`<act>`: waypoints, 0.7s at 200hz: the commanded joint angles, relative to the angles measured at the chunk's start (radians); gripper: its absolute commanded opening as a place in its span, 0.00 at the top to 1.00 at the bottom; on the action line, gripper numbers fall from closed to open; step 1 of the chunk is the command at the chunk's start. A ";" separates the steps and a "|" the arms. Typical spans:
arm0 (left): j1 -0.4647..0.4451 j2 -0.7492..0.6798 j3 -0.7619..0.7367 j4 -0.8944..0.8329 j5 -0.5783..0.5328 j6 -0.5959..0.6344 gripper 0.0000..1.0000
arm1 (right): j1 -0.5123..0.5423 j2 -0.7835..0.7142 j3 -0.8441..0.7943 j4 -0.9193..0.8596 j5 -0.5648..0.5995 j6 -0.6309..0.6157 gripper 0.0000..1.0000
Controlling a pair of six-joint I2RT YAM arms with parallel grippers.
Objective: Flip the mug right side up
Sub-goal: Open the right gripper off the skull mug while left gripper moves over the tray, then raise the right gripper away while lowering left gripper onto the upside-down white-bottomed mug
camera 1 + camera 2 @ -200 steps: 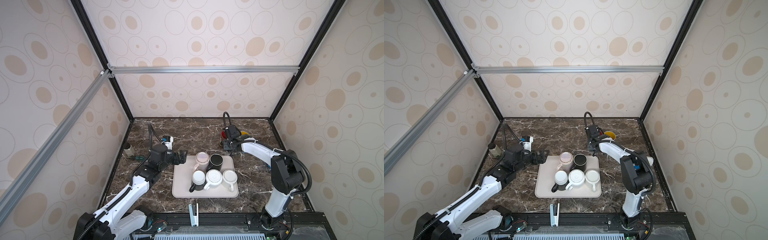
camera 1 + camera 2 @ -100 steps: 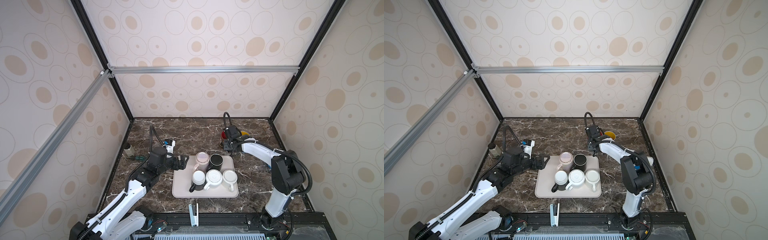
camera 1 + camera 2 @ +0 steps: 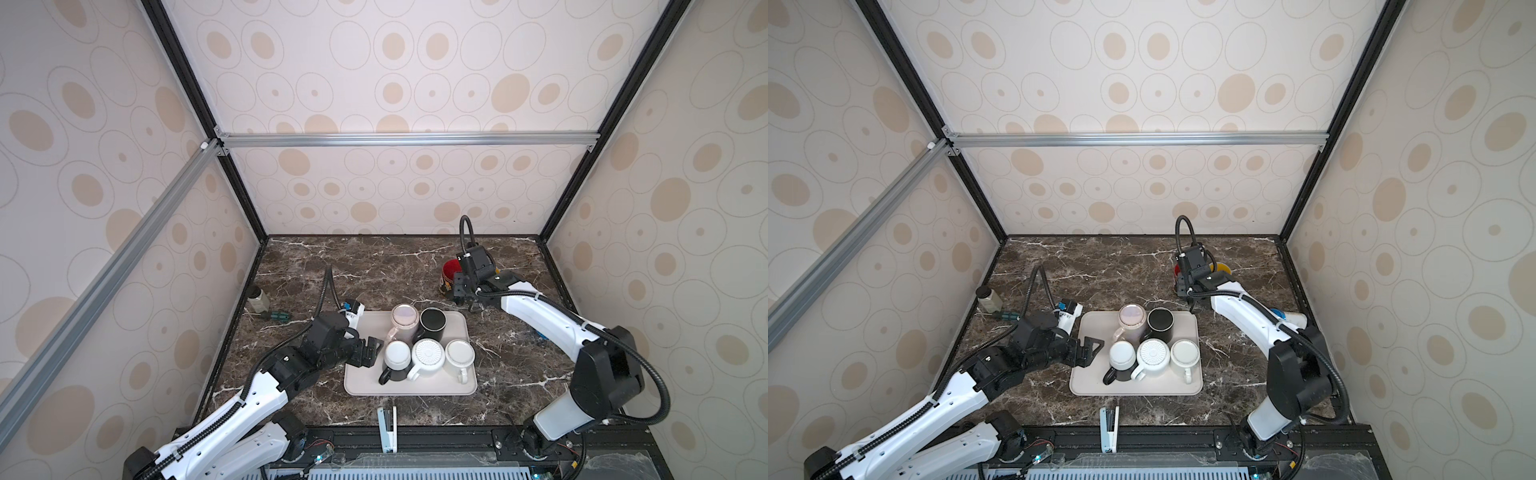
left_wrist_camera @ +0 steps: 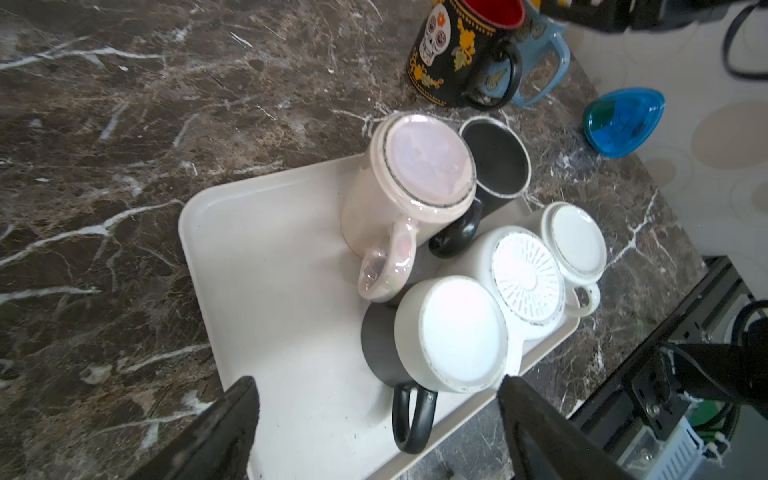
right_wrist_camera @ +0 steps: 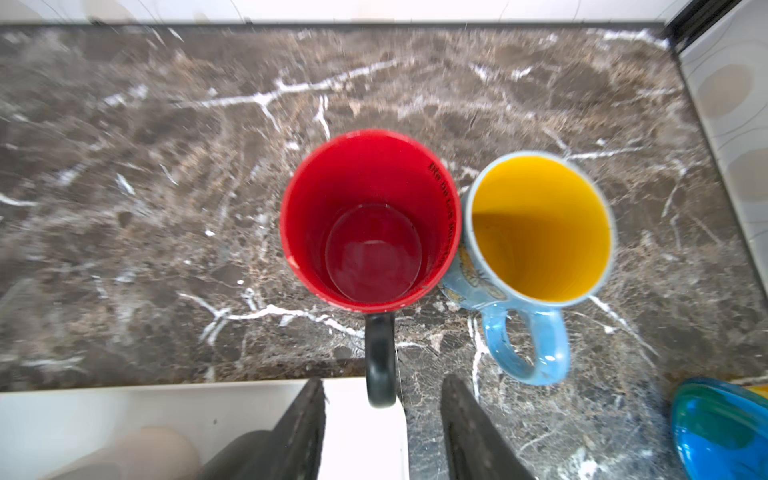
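Red mug (image 5: 370,232), handle (image 5: 380,353) within right claw (image 5: 382,378)

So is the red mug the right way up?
Yes, upright. In the right wrist view you look straight down into the red mug: its open mouth faces up and its red bottom is empty.

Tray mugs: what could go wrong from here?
1. On the crowded tray, the open left pincer closing on the white-based black mug may shove the ribbed white mug beside it.
2. The right pincer straddles the handle of the skull mug; a skewed retreat could snag it and knock the blue mug alongside.
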 commanded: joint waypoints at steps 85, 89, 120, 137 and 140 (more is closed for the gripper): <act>-0.236 0.142 0.048 -0.077 -0.133 -0.106 0.26 | 0.143 -0.310 -0.091 -0.164 0.021 -0.005 0.56; -0.243 0.146 0.048 -0.076 -0.133 -0.108 0.28 | 0.148 -0.313 -0.094 -0.164 0.024 -0.003 0.56; -0.289 0.174 0.055 -0.077 -0.159 -0.130 0.32 | 0.176 -0.337 -0.111 -0.157 0.036 0.016 0.56; -0.303 0.181 0.053 -0.067 -0.170 -0.141 0.35 | 0.184 -0.346 -0.120 -0.150 0.032 0.020 0.56; -0.303 0.183 0.052 -0.062 -0.170 -0.144 0.36 | 0.186 -0.347 -0.120 -0.150 0.033 0.022 0.56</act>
